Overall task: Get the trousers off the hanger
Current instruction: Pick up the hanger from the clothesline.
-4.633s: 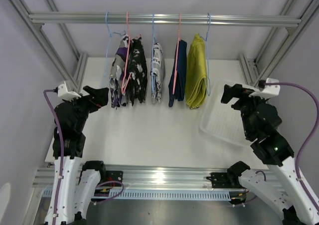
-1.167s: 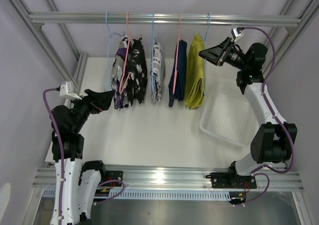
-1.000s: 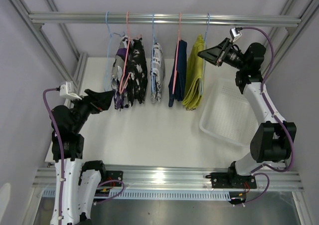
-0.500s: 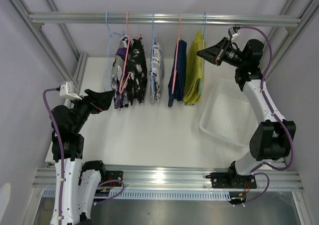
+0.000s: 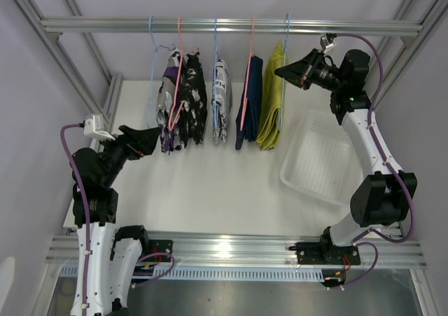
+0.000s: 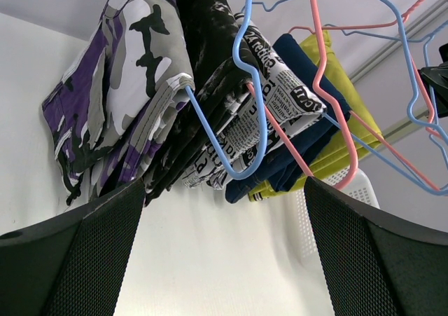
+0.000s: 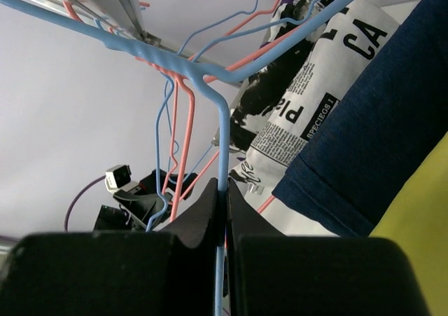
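**Top external view.** Five trousers hang in a row from the rail (image 5: 231, 26) above the far edge of the counter (image 5: 224, 190). The yellow-green pair (image 5: 269, 113) is nearest the far right corner, on the rightmost blue hanger (image 5: 285, 43), with the navy pair (image 5: 249, 106) just beside it. The right gripper (image 5: 283, 69) is raised to that hanger's shoulder. The left gripper (image 5: 148, 142) is held up near the left edge. A white basket (image 5: 329, 183) lies by the right edge.

**Left wrist view.** The left gripper (image 6: 224, 190) has its jaws wide apart and holds nothing.

**Right wrist view.** The right gripper (image 7: 223, 193) is pinched tight on the rightmost blue hanger (image 7: 222, 141) at its shoulder wire.

**Hazards.**
- The thin wire may twist or slip in the pinch.
- A tilted hanger could shed the folded pair onto the counter, short of the basket.
- A sideways swing may snag the neighbouring pink hanger (image 5: 250, 64).
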Controlling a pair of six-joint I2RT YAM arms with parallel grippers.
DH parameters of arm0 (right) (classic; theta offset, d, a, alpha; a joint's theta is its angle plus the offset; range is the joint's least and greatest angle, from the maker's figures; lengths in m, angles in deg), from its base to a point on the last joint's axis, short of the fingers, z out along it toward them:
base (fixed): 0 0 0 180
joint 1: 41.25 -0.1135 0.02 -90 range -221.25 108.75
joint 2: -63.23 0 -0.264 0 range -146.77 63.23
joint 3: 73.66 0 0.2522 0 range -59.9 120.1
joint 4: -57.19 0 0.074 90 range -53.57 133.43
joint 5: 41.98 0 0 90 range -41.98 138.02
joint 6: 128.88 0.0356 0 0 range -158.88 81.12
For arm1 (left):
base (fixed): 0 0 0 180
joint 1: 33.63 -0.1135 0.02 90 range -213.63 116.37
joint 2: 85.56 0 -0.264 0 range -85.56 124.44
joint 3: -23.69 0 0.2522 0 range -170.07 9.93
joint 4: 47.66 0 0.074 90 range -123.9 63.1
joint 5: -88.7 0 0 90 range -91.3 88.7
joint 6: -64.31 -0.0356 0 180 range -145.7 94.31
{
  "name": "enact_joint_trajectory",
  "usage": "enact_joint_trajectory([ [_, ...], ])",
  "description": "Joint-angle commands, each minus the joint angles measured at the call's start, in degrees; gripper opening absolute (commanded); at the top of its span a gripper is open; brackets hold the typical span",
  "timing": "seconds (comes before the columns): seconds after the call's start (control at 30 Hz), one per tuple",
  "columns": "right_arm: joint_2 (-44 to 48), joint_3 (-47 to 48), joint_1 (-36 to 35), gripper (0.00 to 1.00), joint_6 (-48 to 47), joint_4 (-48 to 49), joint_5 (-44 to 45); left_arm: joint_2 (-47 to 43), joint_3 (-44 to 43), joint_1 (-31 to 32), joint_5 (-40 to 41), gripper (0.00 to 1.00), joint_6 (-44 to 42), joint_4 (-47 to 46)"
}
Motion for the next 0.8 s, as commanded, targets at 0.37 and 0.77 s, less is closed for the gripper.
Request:
enact_joint_trajectory([
  [0.37,5.42,12.51,0.98,0.0,1.53,14.22,5.55,-0.34,0.13,-0.55,-1.26,0.99,-1.9,-1.44],
  [0.77,2.44,20.33,2.21,0.0,1.98,12.46,5.2,-0.08,-0.05,-0.55,-1.09,0.99,-2.07,-1.35],
])
